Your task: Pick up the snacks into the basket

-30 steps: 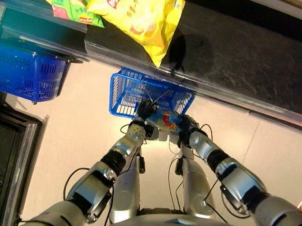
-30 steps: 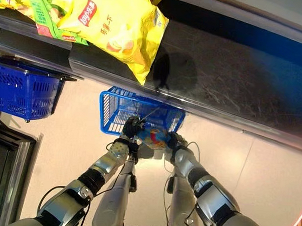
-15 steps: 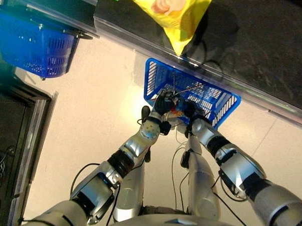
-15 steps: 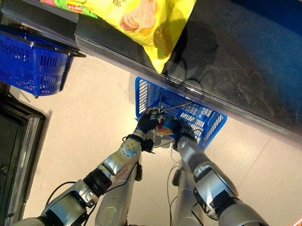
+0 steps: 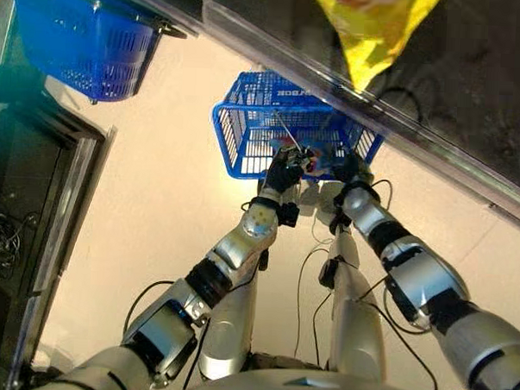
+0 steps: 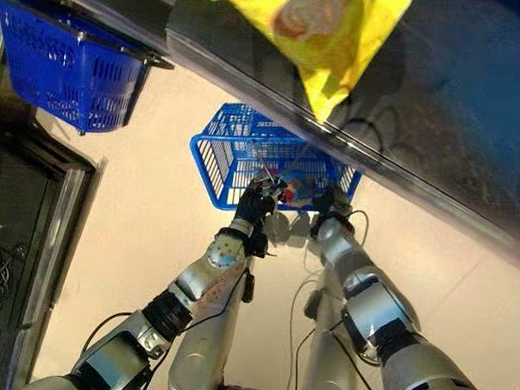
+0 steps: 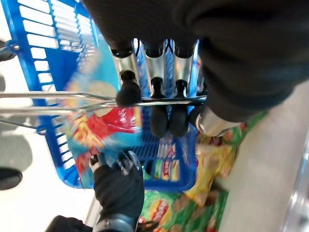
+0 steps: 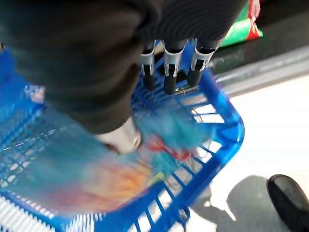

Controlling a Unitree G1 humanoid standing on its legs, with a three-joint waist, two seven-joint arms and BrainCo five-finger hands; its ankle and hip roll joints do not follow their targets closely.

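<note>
Lying blurred inside the blue basket, a blue snack bag is sitting just under the right hand, whose fingers are hanging straight above it. The left hand is curling round the basket's wire handle. The basket is hanging from that hand above pale floor, partly under a dark counter's edge, where a yellow bag is overhanging. Another basket is sitting well apart.

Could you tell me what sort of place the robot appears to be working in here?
Probably a shop or a mock-up of one: a blue shopping basket hangs from the left hand above a pale floor beside a dark counter bearing a yellow snack bag.
</note>
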